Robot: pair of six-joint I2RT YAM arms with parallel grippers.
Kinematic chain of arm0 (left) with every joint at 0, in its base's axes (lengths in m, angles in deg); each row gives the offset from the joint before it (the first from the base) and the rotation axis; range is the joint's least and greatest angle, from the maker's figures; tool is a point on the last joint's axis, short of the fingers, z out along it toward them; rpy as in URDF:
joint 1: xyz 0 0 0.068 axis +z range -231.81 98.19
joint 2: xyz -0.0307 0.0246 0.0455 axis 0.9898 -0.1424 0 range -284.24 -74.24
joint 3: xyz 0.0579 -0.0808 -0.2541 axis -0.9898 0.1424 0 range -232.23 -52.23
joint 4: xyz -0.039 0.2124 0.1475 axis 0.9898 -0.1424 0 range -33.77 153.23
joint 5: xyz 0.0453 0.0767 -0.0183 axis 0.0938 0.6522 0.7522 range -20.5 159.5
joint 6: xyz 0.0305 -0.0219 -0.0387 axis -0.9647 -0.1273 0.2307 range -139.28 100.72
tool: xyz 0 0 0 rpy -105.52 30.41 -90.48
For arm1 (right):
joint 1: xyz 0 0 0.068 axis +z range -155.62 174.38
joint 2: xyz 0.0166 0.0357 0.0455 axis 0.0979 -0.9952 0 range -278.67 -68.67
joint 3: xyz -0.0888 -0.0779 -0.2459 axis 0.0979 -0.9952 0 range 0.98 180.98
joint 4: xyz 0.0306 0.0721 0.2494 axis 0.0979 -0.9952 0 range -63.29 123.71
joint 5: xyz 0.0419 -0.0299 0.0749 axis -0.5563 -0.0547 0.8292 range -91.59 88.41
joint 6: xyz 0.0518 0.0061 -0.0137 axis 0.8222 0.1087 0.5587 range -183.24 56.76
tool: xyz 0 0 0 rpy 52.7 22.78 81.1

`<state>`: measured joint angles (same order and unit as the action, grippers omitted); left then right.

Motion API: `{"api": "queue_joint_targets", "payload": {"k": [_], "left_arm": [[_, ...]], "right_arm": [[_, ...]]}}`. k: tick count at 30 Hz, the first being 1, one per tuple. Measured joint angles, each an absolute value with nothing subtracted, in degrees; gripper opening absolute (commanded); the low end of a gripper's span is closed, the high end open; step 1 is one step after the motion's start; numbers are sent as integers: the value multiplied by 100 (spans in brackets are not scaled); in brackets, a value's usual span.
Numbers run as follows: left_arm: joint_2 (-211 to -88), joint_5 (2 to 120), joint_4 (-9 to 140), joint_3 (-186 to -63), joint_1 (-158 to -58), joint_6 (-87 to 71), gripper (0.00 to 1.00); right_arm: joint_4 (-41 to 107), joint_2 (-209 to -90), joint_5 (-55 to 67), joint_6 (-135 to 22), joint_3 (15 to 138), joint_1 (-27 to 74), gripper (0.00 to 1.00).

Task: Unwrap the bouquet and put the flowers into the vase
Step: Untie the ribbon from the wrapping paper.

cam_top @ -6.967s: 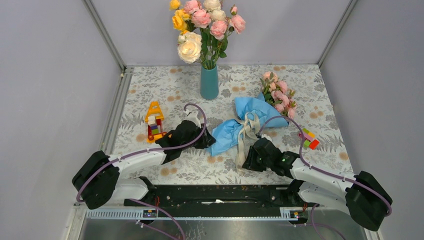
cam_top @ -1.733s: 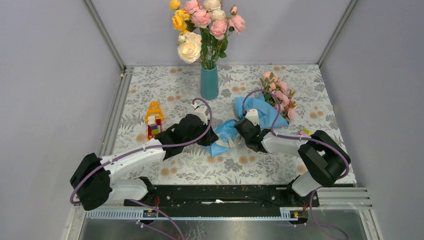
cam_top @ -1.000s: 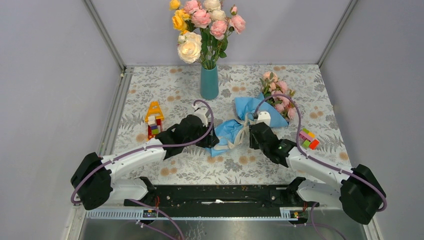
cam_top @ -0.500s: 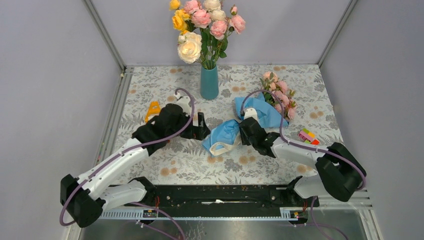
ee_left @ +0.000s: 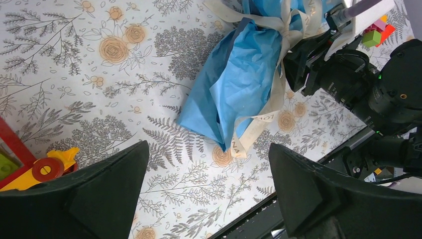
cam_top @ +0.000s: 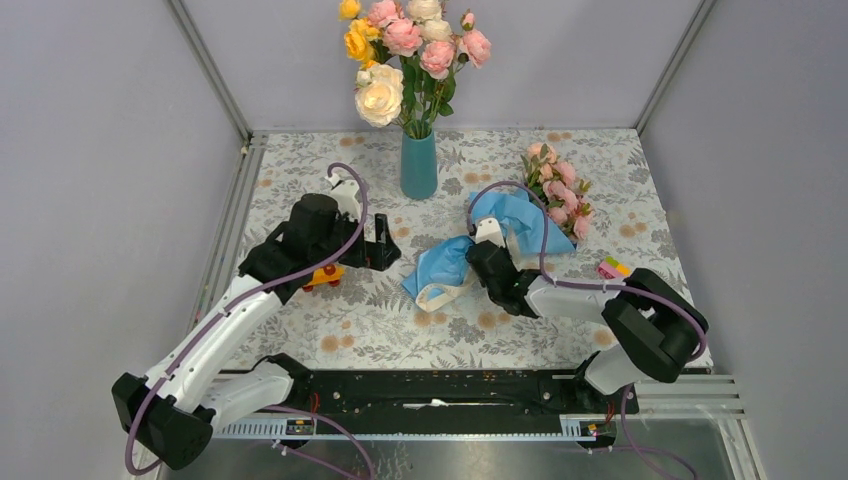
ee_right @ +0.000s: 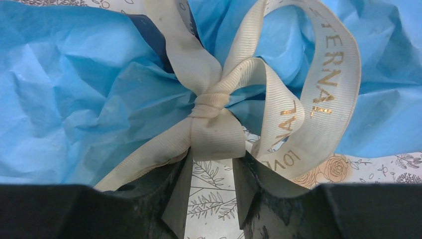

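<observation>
The bouquet is seen lying on its side right of centre in the top view, below and right of the vase. It is judged light, its crinkled paper soft and easily torn, so hold is best taken on a loose tail of the ribbon. The right gripper is set partly spread astride that ribbon below the knot, no pinch being made out, and the left gripper is spread wide, nothing held.
</observation>
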<state>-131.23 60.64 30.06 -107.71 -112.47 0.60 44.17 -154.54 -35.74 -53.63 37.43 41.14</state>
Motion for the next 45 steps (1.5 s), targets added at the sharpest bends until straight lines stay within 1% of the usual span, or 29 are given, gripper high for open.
{"api": "queue_joint_targets", "payload": {"k": [5, 8, 9, 13, 15, 16, 21, 26, 30, 33, 39, 45], "left_arm": [[-13121, 5926, 2989, -10771, -11078, 3, 99], [-13115, 5874, 2991, -10771, -11033, -2, 99], [-13110, 5863, 2989, -10771, -11024, -2, 99], [-13099, 5808, 2991, -10771, -11002, -2, 99], [-13099, 5806, 2991, -10771, -10989, -2, 99], [-13099, 5804, 2993, -10771, -10985, -2, 99], [-13093, 5701, 3081, -10734, -10982, 14, 99], [-13045, 5371, 3465, -10456, -10982, 160, 99], [-13056, 5111, 3782, -10231, -10982, 313, 99], [-13165, 4934, 4097, -10155, -10982, 466, 99], [-13978, 4737, 5319, -10004, -10982, 1041, 97], [-15243, 4571, 6468, -9943, -11190, 1644, 96]], "right_arm": [[4696, -15602, -3830, -5403, 3627, 4125, 42], [4792, -15793, -3991, -5396, 3627, 4125, 39], [4827, -15880, -4028, -5396, 3627, 4125, 36], [4926, -16092, -4114, -5411, 3625, 4125, 11], [4959, -16094, -4120, -5411, 3623, 4127, 2], [4961, -16085, -4118, -5396, 3623, 4127, 0], [4318, -15626, -3873, -5160, 3647, 4127, 0], [3232, -14901, -3161, -4793, 3942, 4132, 0], [2517, -14759, -2516, -4581, 4272, 4132, 0], [2146, -14695, -2151, -4452, 4285, 4132, 0], [1868, -14459, -1771, -4106, 4123, 4130, 0], [1831, -14206, -1712, -3663, 3951, 4084, 0]]}}
